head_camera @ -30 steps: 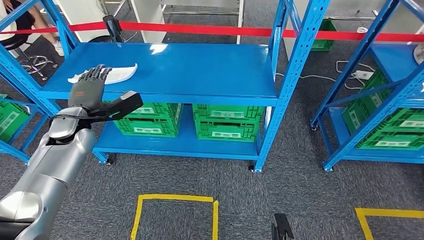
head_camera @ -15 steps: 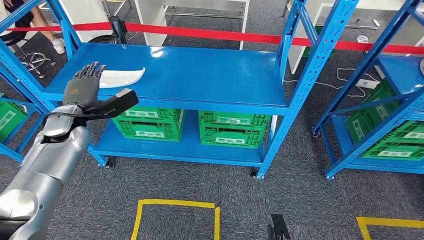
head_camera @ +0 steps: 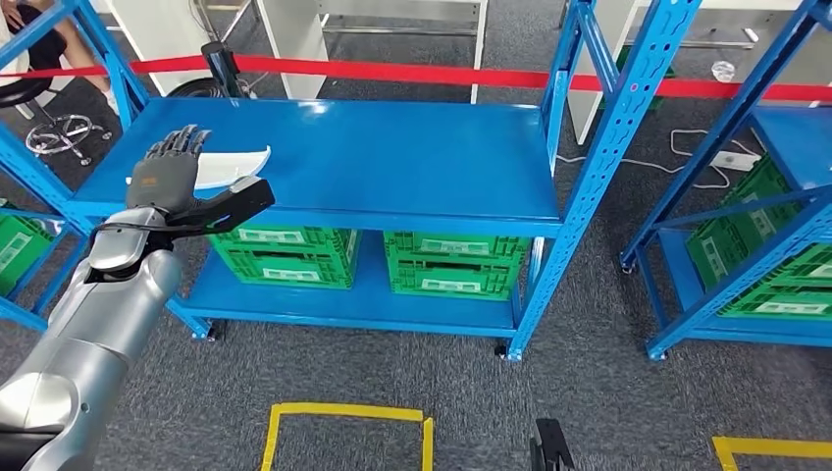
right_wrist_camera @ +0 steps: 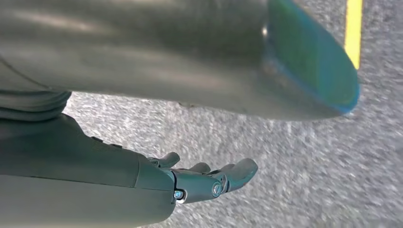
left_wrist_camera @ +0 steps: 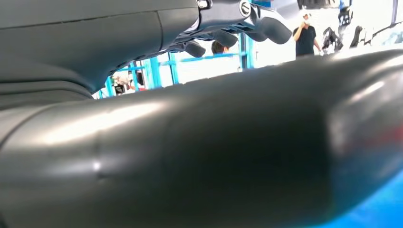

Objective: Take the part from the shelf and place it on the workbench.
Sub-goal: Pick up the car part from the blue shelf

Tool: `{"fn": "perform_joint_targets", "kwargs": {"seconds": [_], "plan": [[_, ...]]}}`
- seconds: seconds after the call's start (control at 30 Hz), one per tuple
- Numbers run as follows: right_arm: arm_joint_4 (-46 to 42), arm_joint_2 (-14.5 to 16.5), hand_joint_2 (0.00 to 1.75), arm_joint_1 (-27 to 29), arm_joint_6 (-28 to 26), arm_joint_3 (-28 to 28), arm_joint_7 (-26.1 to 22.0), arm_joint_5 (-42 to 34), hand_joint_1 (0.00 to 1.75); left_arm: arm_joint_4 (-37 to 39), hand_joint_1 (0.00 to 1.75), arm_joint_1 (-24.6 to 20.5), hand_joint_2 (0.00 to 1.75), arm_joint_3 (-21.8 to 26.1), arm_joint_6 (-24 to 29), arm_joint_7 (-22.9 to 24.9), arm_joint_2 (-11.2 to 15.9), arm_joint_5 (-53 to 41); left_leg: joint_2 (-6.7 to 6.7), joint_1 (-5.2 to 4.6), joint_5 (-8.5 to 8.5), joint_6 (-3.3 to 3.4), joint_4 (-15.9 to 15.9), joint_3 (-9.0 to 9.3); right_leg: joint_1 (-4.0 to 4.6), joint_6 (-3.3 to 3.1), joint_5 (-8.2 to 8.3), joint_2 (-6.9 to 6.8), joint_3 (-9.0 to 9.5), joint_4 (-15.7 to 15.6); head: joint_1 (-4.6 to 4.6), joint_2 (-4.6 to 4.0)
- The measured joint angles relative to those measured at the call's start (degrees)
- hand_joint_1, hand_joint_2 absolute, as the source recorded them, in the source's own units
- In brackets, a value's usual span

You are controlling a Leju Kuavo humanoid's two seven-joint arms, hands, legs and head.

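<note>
The left hand [head_camera: 169, 177] is raised over the near left corner of the blue shelf [head_camera: 392, 162], its dark fingers [head_camera: 182, 142] spread and pointing away from the robot, the thumb stuck out to the side and holding nothing. The white part [head_camera: 235, 165] lies flat on the top shelf board just beyond the hand; the fingers overlap its left half in the head view, though whether they touch it cannot be told from this angle. Compared with half a second ago, the whole scene has shifted a little, so the camera has moved; against the part, the hand has shifted right and farther over it, and the left tip now shows to the left of the hand. The right hand [right_wrist_camera: 209, 178] hangs low over the grey carpet [right_wrist_camera: 304, 156], fingers loosely curled and apart, nothing in them. Green crates [head_camera: 442, 260] stand on the lower shelf board, and a red tape [head_camera: 412, 74] runs behind the rack.
</note>
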Motion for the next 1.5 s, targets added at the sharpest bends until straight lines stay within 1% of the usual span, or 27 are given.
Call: {"fn": "perform_joint_targets", "kwargs": {"seconds": [0.07, 0.1, 0.13, 0.17, 0.23, 0.27, 0.3, 0.43, 0.5, 0.57, 0.6, 0.63, 0.67, 0.73, 0.8, 0.87, 0.97, 1.0, 1.07, 1.1, 1.13, 1.17, 1.2, 1.27, 1.3, 1.43, 1.5], "plan": [[0.0, 0.0, 0.00, -0.1, 0.0, -0.2, -0.1, -0.1, 0.00, 0.1, 0.00, 0.1, 0.00, 0.1, 0.0, 0.0, 0.2, 0.0, 0.08, 0.01, -2.17, -0.25, 7.5, -4.68, 0.04, -0.34, -0.59, -0.03, 0.61, 0.0, -0.04, 0.00], [0.0, 0.0, 0.00, -0.1, 0.0, -0.3, -0.1, -0.1, 0.00, 0.2, 0.00, 0.2, 0.00, 0.2, 0.0, 0.0, 0.2, 0.0, 0.09, 0.01, -2.17, -0.26, 9.9, -6.48, 0.05, -0.38, -0.92, 0.01, 0.99, 0.0, -0.05, 0.00], [0.0, 0.0, 0.00, 0.0, 0.0, -0.4, 0.0, -0.1, 0.00, 0.4, 0.00, 0.3, 0.00, 0.2, 0.0, 0.1, 0.4, 0.0, 0.09, 0.01, -1.03, -0.18, 10.1, -7.30, 0.06, -0.36, -1.29, 0.07, 1.44, 0.0, -0.07, 0.00], [0.0, 0.0, 0.00, 0.0, 0.0, -0.5, 0.0, -0.1, 0.00, 0.4, 0.00, 0.4, 0.00, 0.2, 0.0, 0.1, 0.5, 0.0, 0.09, -0.01, 1.17, -0.01, 8.0, -6.94, 0.06, -0.30, -1.70, 0.15, 1.98, 0.1, -0.07, 0.00], [0.0, 0.1, 0.00, 0.1, 0.0, -0.6, 0.0, -0.1, 0.00, 0.5, 0.00, 0.3, 0.00, 0.3, 0.0, 0.4, 0.7, 0.0, 0.13, -0.16, 6.02, 0.53, 0.4, -4.03, 0.13, -0.01, -2.59, 0.24, 3.11, 0.1, -0.06, 0.00], [0.0, 0.1, 0.00, 0.0, 0.0, -0.7, 0.1, 0.0, 0.00, 0.5, 0.00, 0.2, 0.00, 0.3, 0.0, 0.6, 0.8, 0.0, 0.14, -0.29, 7.19, 0.86, -2.9, -2.52, 0.21, 0.24, -2.99, 0.27, 3.46, 0.1, -0.07, 0.00], [0.0, 0.1, 0.00, 0.0, 0.0, -0.7, 0.2, 0.0, 0.00, 0.6, 0.00, 0.1, 0.00, 0.3, 0.0, 0.9, 0.9, -0.1, 0.14, -0.42, 7.51, 1.16, -4.9, -1.55, 0.29, 0.51, -3.27, 0.28, 3.68, 0.1, -0.04, 0.00], [0.0, 0.3, 0.00, 0.0, -0.1, -0.9, 0.7, 0.3, 0.00, 0.8, 0.00, 0.2, 0.00, 0.8, 0.1, 1.9, 1.6, -0.3, 0.01, -0.40, 6.58, 2.42, -6.3, -0.37, 0.28, 1.76, -4.09, 0.17, 3.86, 0.1, 0.03, 0.00], [0.0, 0.4, 0.00, 0.0, -0.2, -0.9, 0.8, 0.3, 0.00, 0.8, 0.00, 0.2, 0.00, 1.0, 0.3, 2.0, 1.9, -0.3, -0.02, -0.15, 6.31, 3.01, -6.7, 0.28, 0.18, 2.21, -5.98, 0.10, 1.66, 4.4, 0.19, 0.00], [0.0, 0.5, 0.00, 0.0, -0.3, -0.9, 0.8, 0.4, 0.00, 1.0, 0.00, 0.5, 0.00, 1.1, 0.3, 2.0, 2.0, -0.4, -0.08, -0.21, 5.77, 3.38, -6.7, 0.73, 0.16, 2.44, -8.64, 0.08, -3.27, 12.6, 0.37, 0.00], [0.0, 0.5, 0.00, 0.0, -0.3, -0.9, 0.8, 0.4, 0.00, 1.1, 0.00, 0.8, 0.00, 1.2, 0.3, 2.0, 2.1, -0.4, -0.14, -0.24, 5.45, 3.44, -6.7, 1.04, 0.15, 2.48, -9.02, 0.09, -5.56, 15.6, 0.38, 0.00], [0.0, 0.5, 0.00, 0.1, -0.3, -0.9, 0.7, 0.5, 0.00, 1.3, 0.00, 1.0, 0.00, 1.2, 0.3, 2.1, 2.2, -0.5, -0.20, -0.27, 5.08, 3.40, -6.6, 1.43, 0.16, 2.48, -8.18, 0.08, -6.94, 16.7, 0.39, 0.00], [0.0, 0.5, 0.00, 0.2, -0.3, -0.9, 0.7, 0.7, 0.00, 1.4, 0.00, 1.2, 0.00, 1.2, 0.3, 2.2, 2.3, -0.6, -0.26, -0.27, 4.67, 3.32, -6.5, 1.91, 0.16, 2.42, -6.10, 0.08, -7.00, 15.2, 0.39, 0.00], [0.0, 0.5, 0.00, 0.3, -0.3, -0.9, 0.6, 1.1, 0.00, 1.4, 0.00, 1.3, 0.00, 1.4, 0.3, 2.4, 2.4, -0.8, -0.30, -0.27, 3.74, 3.00, -6.3, 2.94, 0.19, 2.03, -0.75, 0.03, -4.35, 7.4, 0.38, 0.00], [0.0, 0.5, 0.00, 0.3, -0.2, -1.0, 0.6, 1.3, 0.00, 1.4, 0.00, 1.3, 0.00, 1.6, 0.4, 2.8, 2.7, -1.2, -0.36, -0.42, 2.98, 2.40, -6.2, 3.44, 0.43, 1.46, 1.48, 0.04, -1.80, 1.3, 0.32, 0.00], [0.0, 0.5, 0.00, 0.3, -0.1, -1.1, 0.6, 1.4, 0.00, 1.5, 0.00, 1.4, 0.00, 1.8, 0.4, 3.0, 2.9, -1.3, -0.45, -0.50, 2.70, 1.73, -6.4, 3.56, 0.69, 0.91, 1.04, 0.08, -1.19, 0.1, 0.27, 0.00], [0.0, 0.6, 0.00, 0.3, -0.1, -1.2, 0.5, 1.4, 0.00, 1.3, 0.00, 1.4, 0.00, 2.0, 0.5, 3.2, 3.2, -1.3, -0.34, -0.42, 1.69, 0.76, -5.2, 3.41, 0.39, -0.04, 0.72, 0.00, -0.25, -0.4, 0.12, 0.00], [0.0, 0.6, 0.00, 0.2, -0.1, -1.3, 0.5, 1.4, 0.00, 1.3, 0.00, 1.3, 0.00, 2.1, 0.6, 3.3, 3.4, -1.3, -0.24, -0.38, 0.57, 0.44, -2.7, 2.22, 0.26, -0.40, 0.53, -0.05, 0.24, -0.6, -0.01, 0.00], [0.0, 0.6, 0.00, 0.1, -0.2, -1.4, 0.5, 1.4, 0.00, 1.5, 0.00, 1.4, 0.00, 2.3, 0.6, 3.4, 3.6, -1.5, -0.08, -0.24, -2.16, -0.04, 5.3, -2.36, 0.20, -0.87, -0.03, -0.08, 0.92, -0.7, -0.21, 0.00], [0.0, 0.6, 0.00, 0.1, -0.2, -1.5, 0.6, 1.5, 0.00, 1.6, 0.00, 1.6, 0.00, 2.3, 0.5, 3.6, 3.6, -1.7, -0.05, -0.18, -2.80, -0.22, 8.7, -4.67, 0.20, -0.93, -0.33, -0.05, 1.21, -0.7, -0.21, 0.00], [0.0, 0.7, 0.00, 0.2, -0.2, -1.6, 0.7, 1.6, 0.00, 1.8, 0.00, 1.8, 0.00, 2.4, 0.5, 3.7, 3.7, -1.8, -0.02, -0.13, -2.34, -0.30, 10.3, -6.18, 0.20, -0.90, -0.66, 0.01, 1.58, -0.7, -0.20, 0.00], [0.0, 0.7, 0.00, 0.2, -0.3, -1.8, 0.7, 1.7, 0.00, 1.9, 0.00, 1.9, 0.00, 2.6, 0.5, 3.9, 3.7, -2.0, 0.02, -0.09, -0.66, -0.30, 9.5, -6.51, 0.19, -0.83, -1.03, 0.07, 2.07, -0.7, -0.21, 0.00], [0.0, 0.7, 0.00, 0.3, -0.3, -1.9, 0.8, 1.8, 0.00, 2.0, 0.00, 2.0, 0.00, 2.7, 0.5, 4.0, 3.7, -2.1, 0.07, -0.06, 1.91, -0.23, 6.5, -5.71, 0.19, -0.71, -1.45, 0.12, 2.65, -0.6, -0.21, 0.00], [0.0, 0.7, 0.00, 0.3, -0.3, -2.1, 0.9, 2.1, 0.00, 2.0, 0.00, 1.9, 0.00, 3.0, 0.5, 4.1, 3.8, -2.3, 0.23, -0.14, 6.46, 0.11, -1.6, -2.55, 0.29, -0.28, -2.38, 0.21, 3.63, -0.6, -0.24, 0.00], [0.0, 0.7, 0.00, 0.2, -0.3, -2.2, 0.9, 2.3, 0.00, 2.1, 0.00, 1.8, 0.00, 3.2, 0.5, 4.1, 3.9, -2.3, 0.26, -0.20, 7.28, 0.47, -4.4, -1.28, 0.39, 0.00, -2.74, 0.26, 3.85, -0.5, -0.21, 0.00], [0.0, 0.7, 0.00, 0.0, -0.2, -2.3, 1.0, 2.7, 0.00, 2.0, 0.00, 2.0, 0.00, 3.6, 0.5, 4.2, 4.1, -2.3, 0.11, -0.32, 6.38, 2.08, -6.5, 0.02, 0.52, 1.29, -3.51, 0.22, 4.11, -0.5, 0.02, 0.00], [0.0, 0.7, 0.00, -0.1, 0.0, -2.3, 1.0, 2.8, 0.00, 1.9, 0.00, 1.9, 0.00, 3.7, 0.6, 4.1, 4.1, -2.3, 0.08, -0.09, 6.08, 2.85, -6.8, 0.60, 0.43, 1.93, -5.05, 0.12, 2.61, 2.7, 0.19, 0.00]]}}
